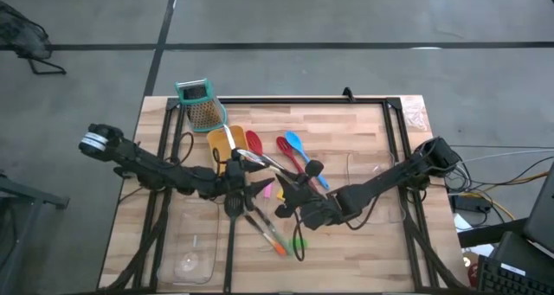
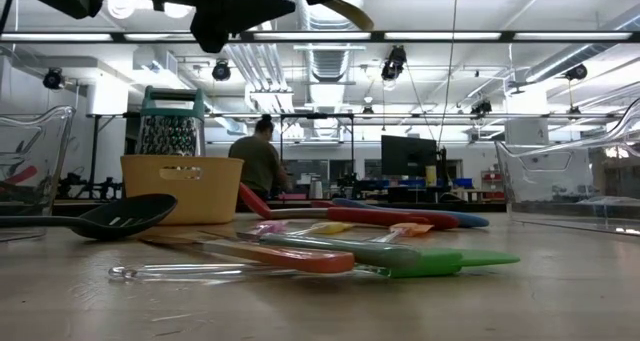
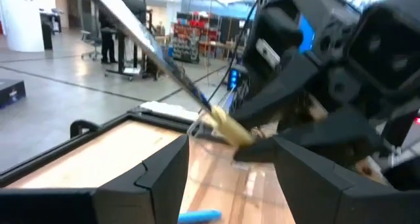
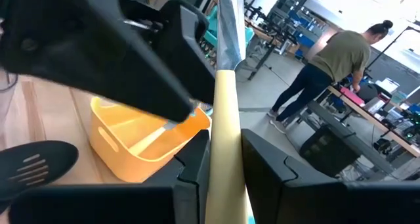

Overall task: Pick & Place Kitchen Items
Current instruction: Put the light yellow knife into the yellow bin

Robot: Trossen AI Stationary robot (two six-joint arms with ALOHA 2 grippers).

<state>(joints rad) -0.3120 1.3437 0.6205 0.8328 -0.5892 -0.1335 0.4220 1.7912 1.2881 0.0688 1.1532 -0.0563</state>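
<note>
My right gripper (image 1: 286, 189) is shut on a metal-bladed tool with a pale yellow handle (image 4: 223, 138), held high above the table. The tool's blade (image 3: 151, 50) slants toward my left gripper (image 1: 235, 165). My left gripper is open, and its fingers (image 3: 164, 175) stand wide apart just short of the tool. On the table lie a black slotted spoon (image 1: 234, 205), red spoons (image 1: 254, 142) and a blue spoon (image 1: 296, 144), and several clear-handled tools (image 1: 270, 236) with coloured tips. My right gripper pinches the tool's pale yellow handle (image 4: 222, 159) between its two fingers, and the handle runs along the fingers. The tool is lifted clear of the table. Its blade (image 4: 230, 33) sticks out past the fingertips toward the left gripper.
A yellow tray (image 1: 223, 141) and a teal-topped metal grater (image 1: 201, 105) stand at the back left. A clear tray (image 1: 195, 253) stands at the front left and another (image 1: 385, 191) at the right. A person (image 4: 331, 66) stands in the room beyond the table.
</note>
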